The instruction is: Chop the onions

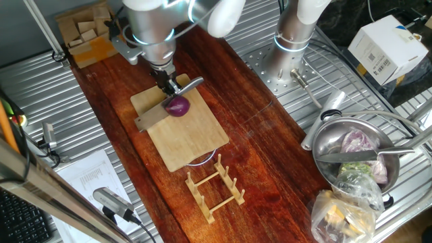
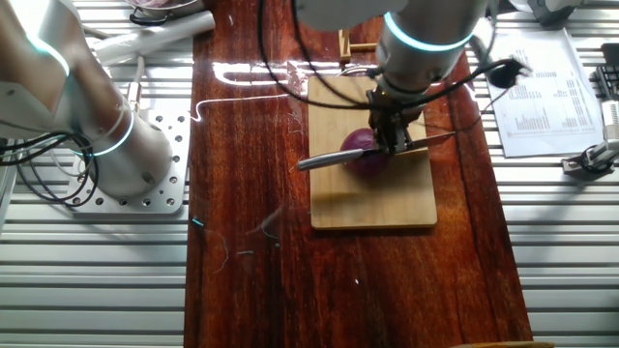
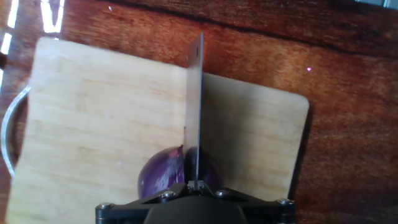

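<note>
My claw (image 1: 167,86) is clamped on one steel cleaver (image 1: 150,119), its blade across one glossy purple onion (image 1: 178,106) (uncut?) on one bamboo board (image 1: 182,138).

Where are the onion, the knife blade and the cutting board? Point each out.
onion (image 1: 178,106): one fixed view, on its purple skin right of the blade.
knife blade (image 3: 194,112): hand view, mid-length on the top edge.
cutting board (image 2: 372,203): the other fixed view, bare bamboo near the front edge.
</note>
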{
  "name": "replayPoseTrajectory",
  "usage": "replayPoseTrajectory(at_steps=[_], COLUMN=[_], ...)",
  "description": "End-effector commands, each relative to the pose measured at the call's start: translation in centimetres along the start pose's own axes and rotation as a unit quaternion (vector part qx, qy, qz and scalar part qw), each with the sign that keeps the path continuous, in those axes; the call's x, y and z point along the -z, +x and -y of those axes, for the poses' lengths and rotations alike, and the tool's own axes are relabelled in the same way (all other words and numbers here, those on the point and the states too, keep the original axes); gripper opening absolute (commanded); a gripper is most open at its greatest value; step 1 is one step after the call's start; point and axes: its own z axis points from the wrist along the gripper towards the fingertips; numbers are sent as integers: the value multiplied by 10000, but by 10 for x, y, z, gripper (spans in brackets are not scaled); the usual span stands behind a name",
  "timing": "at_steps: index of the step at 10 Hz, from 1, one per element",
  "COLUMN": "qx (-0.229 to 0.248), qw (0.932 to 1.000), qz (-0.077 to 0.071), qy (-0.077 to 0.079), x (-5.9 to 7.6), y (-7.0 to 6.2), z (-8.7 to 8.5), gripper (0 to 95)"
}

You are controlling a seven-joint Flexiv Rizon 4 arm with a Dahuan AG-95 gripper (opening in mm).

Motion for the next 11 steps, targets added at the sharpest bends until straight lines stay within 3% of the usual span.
replayPoseTrajectory(at_steps=[1,4,6,7,9,11], qx=[-74,-49,-40,-35,182,182], qw=[9999,10000,9999,9999,9993,9996], qz=[75,68,117,121,55,24], qy=[-50,-30,-35,38,329,211], x=[0,-5,-24,-28,-18,-5], y=[1,1,0,0,5,4], z=[1,4,4,3,9,13], gripper=[0,0,0,0,0,0])
